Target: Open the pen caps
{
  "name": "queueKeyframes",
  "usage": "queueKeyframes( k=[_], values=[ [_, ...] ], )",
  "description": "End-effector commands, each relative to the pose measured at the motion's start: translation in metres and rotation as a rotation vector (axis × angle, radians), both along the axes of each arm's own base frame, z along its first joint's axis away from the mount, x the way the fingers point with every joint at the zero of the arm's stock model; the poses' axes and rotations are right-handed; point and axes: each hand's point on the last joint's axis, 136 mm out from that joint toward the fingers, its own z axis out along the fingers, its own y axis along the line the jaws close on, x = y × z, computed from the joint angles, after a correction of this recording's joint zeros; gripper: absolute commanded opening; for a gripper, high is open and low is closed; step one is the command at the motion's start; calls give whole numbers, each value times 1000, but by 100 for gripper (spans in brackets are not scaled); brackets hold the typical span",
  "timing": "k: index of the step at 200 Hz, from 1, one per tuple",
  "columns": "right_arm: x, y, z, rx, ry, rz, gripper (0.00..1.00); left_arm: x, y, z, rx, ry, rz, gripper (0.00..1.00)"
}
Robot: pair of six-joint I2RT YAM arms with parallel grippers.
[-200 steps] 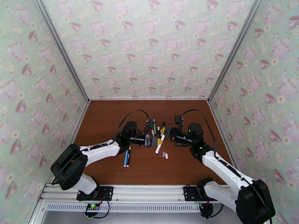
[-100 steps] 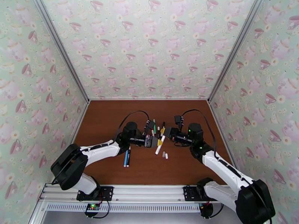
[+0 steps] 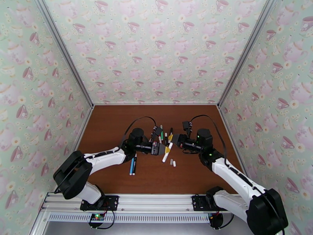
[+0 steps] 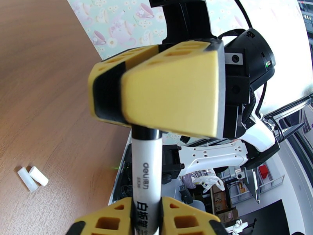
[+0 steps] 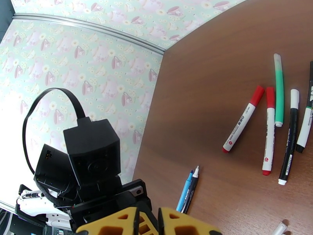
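Note:
Above the middle of the table both grippers meet on one pen (image 4: 146, 181), a white barrel with a black end. My left gripper (image 4: 146, 218) is shut on the barrel, yellow fingers (image 4: 107, 224) on either side. My right gripper (image 4: 123, 89) is shut on the black pen cap (image 4: 145, 133) at the barrel's top, which is mostly hidden by its pads. From above, the left gripper (image 3: 159, 149) and right gripper (image 3: 173, 142) face each other, and the pen (image 3: 166, 156) slants down between them. Two loose white caps (image 4: 33, 178) lie side by side on the table.
Several capped pens lie behind the grippers: two red-capped ones (image 5: 242, 123), a green one (image 5: 278, 89) and a black-and-white one (image 5: 288, 138). A blue pen (image 5: 184, 192) lies with another near the left forearm (image 3: 105, 155). The brown table (image 3: 117, 118) is walled on three sides.
Nothing has visibly shifted; both arms and the pen stay where they were.

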Motion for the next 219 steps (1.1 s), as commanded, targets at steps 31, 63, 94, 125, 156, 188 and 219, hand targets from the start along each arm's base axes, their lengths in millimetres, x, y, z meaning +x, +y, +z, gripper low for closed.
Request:
queueKeyframes(
  k=[31,63,94,125,156,188,219],
  values=[
    [0,-10,11,-40,-31,-45,10,0,-14,2,40,-63,44,39],
    [1,-17,6,-72,-3,-86,10,6,-18,0,80,-100,107,45],
    [1,-25,-12,-145,64,-127,9,10,-23,-6,230,-189,160,42],
    [2,-32,-19,-190,93,-157,8,15,-25,-6,334,-250,202,28],
    [3,-34,-20,-202,98,-174,8,16,-30,-9,408,-290,217,28],
    [3,-34,-21,-204,103,-173,7,11,-38,-14,428,-287,182,40],
    [3,-33,-19,-192,99,-171,7,6,-47,-19,424,-277,146,46]
  ],
)
